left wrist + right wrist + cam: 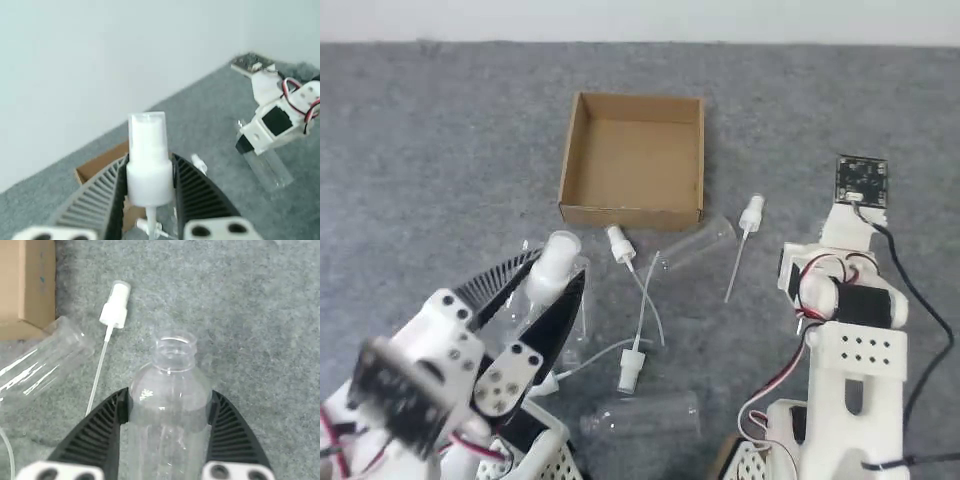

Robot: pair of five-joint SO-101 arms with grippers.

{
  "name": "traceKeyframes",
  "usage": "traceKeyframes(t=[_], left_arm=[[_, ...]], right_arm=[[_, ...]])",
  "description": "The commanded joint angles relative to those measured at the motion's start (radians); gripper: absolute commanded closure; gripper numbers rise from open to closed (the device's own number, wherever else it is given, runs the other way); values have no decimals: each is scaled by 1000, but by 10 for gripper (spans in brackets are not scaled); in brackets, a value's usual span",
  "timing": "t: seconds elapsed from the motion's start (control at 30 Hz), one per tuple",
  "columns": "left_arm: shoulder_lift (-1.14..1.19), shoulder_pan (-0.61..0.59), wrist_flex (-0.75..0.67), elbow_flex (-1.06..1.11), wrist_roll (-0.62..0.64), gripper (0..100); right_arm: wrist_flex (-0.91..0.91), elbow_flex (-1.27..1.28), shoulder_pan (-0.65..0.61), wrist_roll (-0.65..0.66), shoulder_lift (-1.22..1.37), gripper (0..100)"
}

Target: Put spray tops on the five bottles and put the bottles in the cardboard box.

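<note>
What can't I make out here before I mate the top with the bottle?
High view: the right arm mostly covers the held bottle.
Right wrist view: the bottle's base is cut off by the bottom edge.
Left wrist view: the spray top has its tube cut off by the bottom edge, between the left gripper fingers.
High view: loose clear bottles fade into the carpet, partly under the left gripper; count unclear.

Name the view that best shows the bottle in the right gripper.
Right wrist view: the bottle sits close in the right gripper, open neck plain. Left wrist view gives part of its body, far off. In the high view the arm covers it.
</note>
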Motion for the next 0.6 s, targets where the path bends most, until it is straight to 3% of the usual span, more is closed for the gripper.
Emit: traceKeyframes(t=[0.0,0.1,0.37,0.57], left_arm=[[-51,-5,-89,81,12,989],[-101,-35,-138,147,12,989],[-262,-339,-370,372,25,989],[-394,-373,-427,513,118,989]], right_arm=[[-21,-14,-33,2,-38,887],[-21,-12,-56,2,-38,887],[-22,5,-151,57,-38,887],[-22,5,-157,57,-38,887]])
